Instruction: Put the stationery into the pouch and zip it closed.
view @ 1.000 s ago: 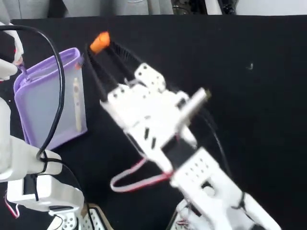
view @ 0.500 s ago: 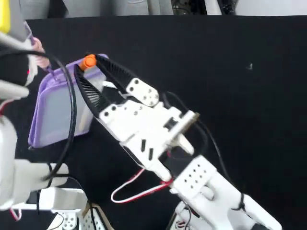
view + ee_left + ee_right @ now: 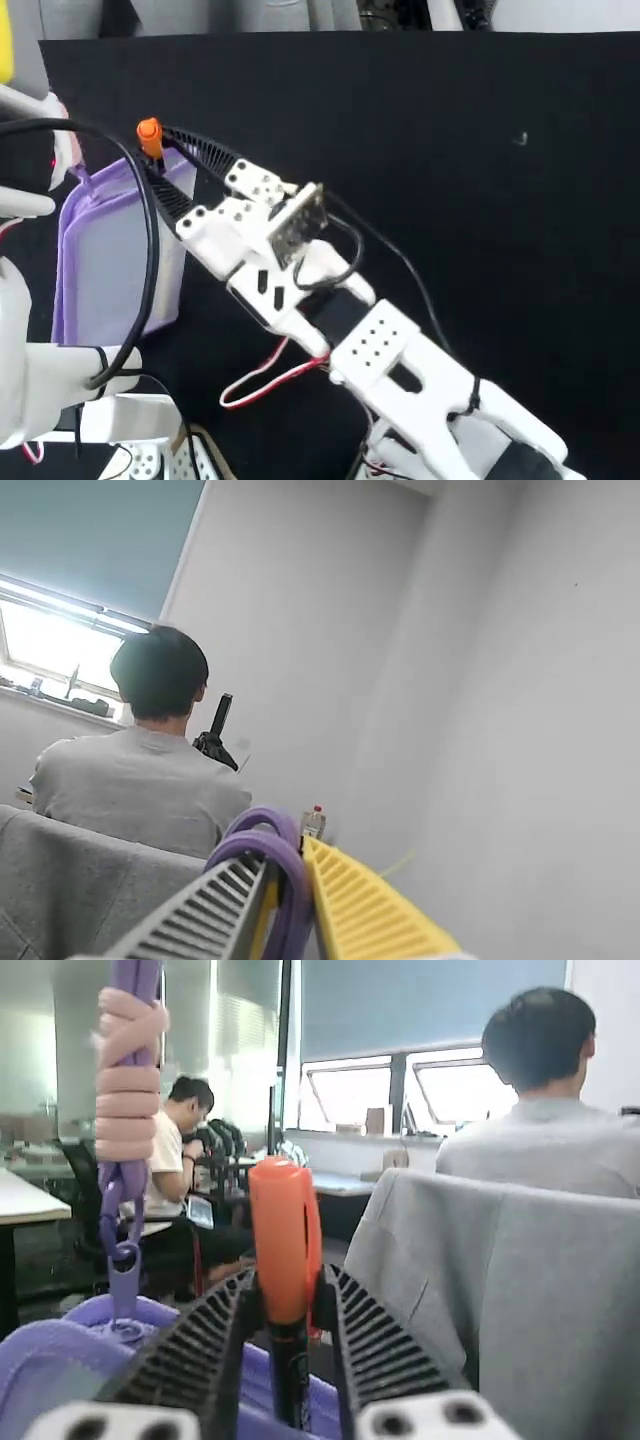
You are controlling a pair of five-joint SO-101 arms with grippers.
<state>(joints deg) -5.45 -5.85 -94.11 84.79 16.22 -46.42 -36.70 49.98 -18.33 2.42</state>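
Right pincer clenched on orange-capped marker at pouch mouth; left pincer pinching pouch. Risk: tilted marker catches rim, drops outside on release.

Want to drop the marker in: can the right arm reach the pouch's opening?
Likely yes: the right end effector, clamped on the orange marker, sits at the upper edge of the pouch with nothing between. The left end effector holds a purple loop. Whether the opening gapes wide enough is unclear.
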